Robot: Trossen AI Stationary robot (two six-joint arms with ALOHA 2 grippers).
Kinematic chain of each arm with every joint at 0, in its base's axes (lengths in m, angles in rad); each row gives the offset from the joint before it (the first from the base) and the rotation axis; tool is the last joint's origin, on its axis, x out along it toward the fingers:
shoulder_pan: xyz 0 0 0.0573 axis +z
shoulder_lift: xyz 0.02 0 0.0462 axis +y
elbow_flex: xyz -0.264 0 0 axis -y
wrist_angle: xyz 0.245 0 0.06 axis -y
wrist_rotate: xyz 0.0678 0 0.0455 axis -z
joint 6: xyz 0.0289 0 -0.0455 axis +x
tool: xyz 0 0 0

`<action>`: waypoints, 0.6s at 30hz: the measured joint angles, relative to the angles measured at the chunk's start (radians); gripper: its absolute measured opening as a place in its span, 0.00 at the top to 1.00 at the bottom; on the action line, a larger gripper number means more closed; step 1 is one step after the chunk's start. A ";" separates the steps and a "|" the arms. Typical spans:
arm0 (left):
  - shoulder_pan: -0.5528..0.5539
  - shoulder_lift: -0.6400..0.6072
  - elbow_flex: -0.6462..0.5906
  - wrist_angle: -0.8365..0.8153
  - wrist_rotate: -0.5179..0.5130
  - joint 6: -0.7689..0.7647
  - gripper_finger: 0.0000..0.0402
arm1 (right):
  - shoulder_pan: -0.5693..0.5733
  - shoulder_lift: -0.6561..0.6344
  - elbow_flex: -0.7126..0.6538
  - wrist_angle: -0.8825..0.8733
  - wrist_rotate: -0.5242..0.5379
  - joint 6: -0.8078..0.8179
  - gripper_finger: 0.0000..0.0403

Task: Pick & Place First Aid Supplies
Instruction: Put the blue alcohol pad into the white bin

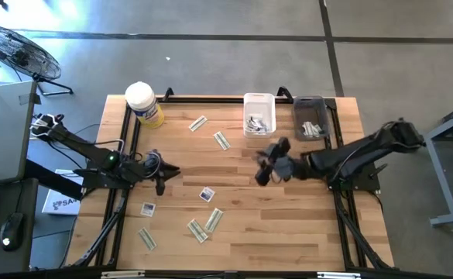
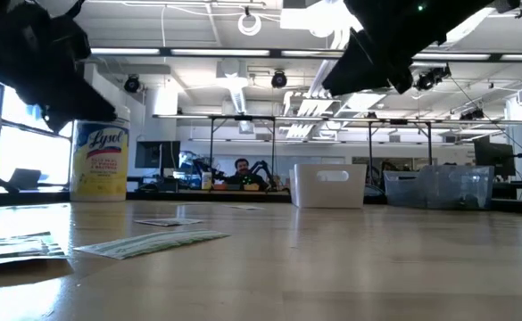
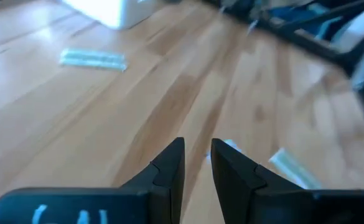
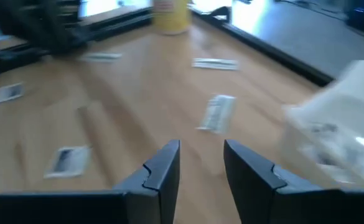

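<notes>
First aid supplies lie flat and scattered on the wooden table: pale-green strips (image 1: 222, 140) (image 1: 197, 123) toward the far side, and square white packets (image 1: 206, 194) (image 1: 148, 208) with more strips (image 1: 214, 220) (image 1: 147, 239) near the front. My left gripper (image 1: 161, 184) (image 3: 198, 146) hovers at the left over bare wood, its fingers a narrow gap apart with nothing between them. My right gripper (image 1: 262, 177) (image 4: 201, 149) hangs above the table's middle, open and empty, with a strip (image 4: 217, 113) lying ahead of it.
A yellow tub with a white lid (image 1: 143, 105) stands at the far left corner. A white bin (image 1: 259, 114) and a clear bin (image 1: 311, 118), both holding packets, stand at the far right. A black frame (image 1: 125, 139) rims the table. A person (image 2: 241, 169) sits in the room behind.
</notes>
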 joint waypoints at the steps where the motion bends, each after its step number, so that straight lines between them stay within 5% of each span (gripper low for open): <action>1: 0.000 0.014 -0.008 0.064 0.014 0.027 0.81 | 0.023 0.021 0.000 0.030 0.001 -0.002 0.71; 8: 0.000 0.214 -0.037 0.505 0.134 0.167 0.81 | 0.123 0.146 0.000 0.211 0.054 -0.058 0.71; 18: 0.000 0.505 -0.024 0.673 0.133 0.170 0.81 | 0.144 0.178 0.000 0.273 -0.007 -0.121 0.71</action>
